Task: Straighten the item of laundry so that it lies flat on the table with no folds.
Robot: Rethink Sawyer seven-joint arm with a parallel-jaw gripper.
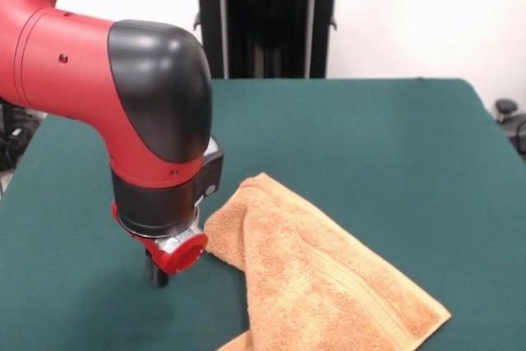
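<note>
The light orange-tan towel (pixel 320 277) lies on the dark green table (pixel 370 137) at the front centre. It is folded over itself into a wedge, with a fold ridge running from its far corner down to the front right and a woven band showing along the upper layer. Its front edge runs out of the picture. My gripper (pixel 157 274) hangs below the red and black arm, low at the table, just left of the towel's left corner. Only a dark stub of it shows under the red wrist flange, so its state is not readable.
The robot's black pedestal (pixel 267 18) stands at the table's far edge. The big red arm link (pixel 99 96) fills the upper left and hides the table behind it. Green tabletop stretches right of and behind the towel.
</note>
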